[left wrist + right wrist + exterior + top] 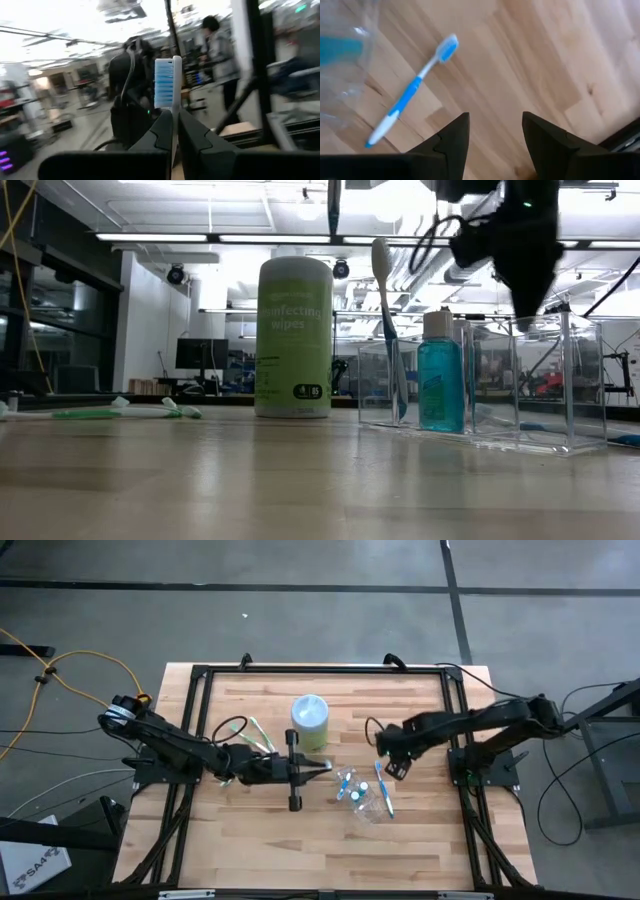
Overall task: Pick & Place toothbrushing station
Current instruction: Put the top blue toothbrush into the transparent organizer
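Observation:
My left gripper (325, 765) (175, 117) sits left of the clear plastic container (368, 802) (540, 380) and is shut on a white toothbrush with blue bristles (167, 82). My right gripper (390, 765) (495, 135) (520, 270) is open and empty. It points down over the wood beside a blue-white toothbrush (384, 792) (412, 90) that lies flat on the table right of the container. Another blue-white toothbrush (388, 320) stands upright in the container next to a teal bottle (440, 385). Small blue-capped bottles stand in the container. My left gripper pinches the toothbrush just below its head (173, 125) between its two fingers. The fingers are about level and point toward the table's right. The head stands up above the fingertips. The fingers hide the rest of the brush.
A white-lidded canister of disinfecting wipes (310, 720) (294, 335) stands behind the left gripper. A green-white toothbrush (262, 735) (120, 412) lies on the table to its left. A black frame (200, 675) runs along the table's edges. A person stands in the room beyond the table.

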Motion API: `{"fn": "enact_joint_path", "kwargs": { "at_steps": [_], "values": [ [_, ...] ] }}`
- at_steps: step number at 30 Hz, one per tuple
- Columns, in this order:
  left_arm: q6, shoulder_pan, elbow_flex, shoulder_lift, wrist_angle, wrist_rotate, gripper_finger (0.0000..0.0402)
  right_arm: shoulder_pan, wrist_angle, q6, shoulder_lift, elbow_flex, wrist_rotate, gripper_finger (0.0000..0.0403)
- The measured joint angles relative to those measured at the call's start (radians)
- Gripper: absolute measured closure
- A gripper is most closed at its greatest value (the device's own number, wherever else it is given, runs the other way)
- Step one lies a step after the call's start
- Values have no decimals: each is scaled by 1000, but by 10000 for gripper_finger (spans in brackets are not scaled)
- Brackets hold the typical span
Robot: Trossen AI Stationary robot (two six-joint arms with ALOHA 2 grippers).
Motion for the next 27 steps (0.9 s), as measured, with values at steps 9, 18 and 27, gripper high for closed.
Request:
{"fn": "enact_joint_path", "kwargs": {
  "at_steps": [9, 18, 27],
  "values": [
    [-120, 53, -173, 0, 273, 213, 400, 181, 24, 194, -14, -65, 118, 229],
    [-181, 169, -195, 61, 336, 432, 399, 324, 37, 412, -147, -65, 305, 229],
    [-273, 268, -195, 226, 559, 604, 399, 441, 47, 526, -277, -64, 441, 229]
  ]
}}
